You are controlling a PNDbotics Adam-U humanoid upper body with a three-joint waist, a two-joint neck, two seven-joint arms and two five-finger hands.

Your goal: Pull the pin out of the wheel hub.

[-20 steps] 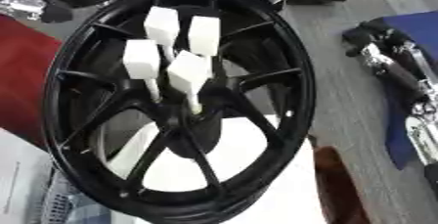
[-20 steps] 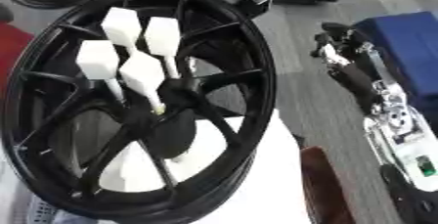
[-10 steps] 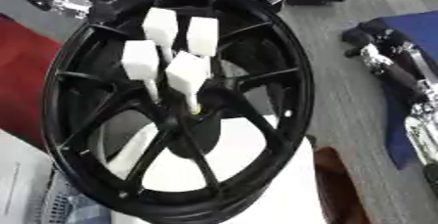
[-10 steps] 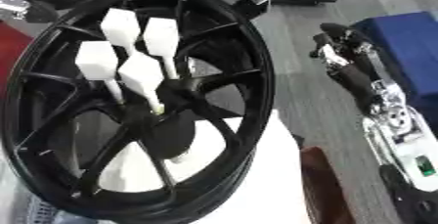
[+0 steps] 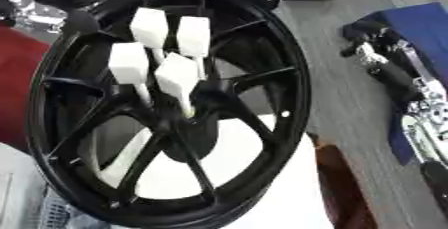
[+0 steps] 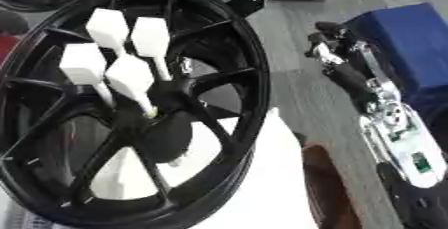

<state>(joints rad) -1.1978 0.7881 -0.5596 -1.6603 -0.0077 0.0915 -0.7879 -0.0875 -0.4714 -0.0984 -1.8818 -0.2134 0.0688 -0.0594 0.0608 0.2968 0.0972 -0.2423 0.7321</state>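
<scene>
Black and glossy, the wheel hub (image 5: pixel 166 108) lies tilted on the counter (image 5: pixel 350 83), its long oval outline running from the upper middle of the view down toward the lower left, with spokes radiating from a dark central boss. Four white pins stand in a cluster around that boss, each a thin stem topped by a chunky cube-shaped head. The front pin (image 5: pixel 179 80) has its stem seated at the centre of the hub; its long axis runs from the seat up and slightly left, head uppermost. The left pin (image 5: pixel 129 64) sits just beside it, and the two rear pins (image 5: pixel 150 29) and (image 5: pixel 193 37) stand behind, heads pointing up and away from the viewer, all four roughly parallel. White sheet material (image 6: pixel 254 188) lies under the lower right rim of the hub. The right robot hand (image 6: pixel 346 70) rests on the counter at the right side, beside a blue cloth (image 6: pixel 411 43), well apart from the hub; its dark fingers touch no pin, and how far it is open cannot be told. The silver forearm (image 6: pixel 398 133) extends from it toward the lower right corner.
</scene>
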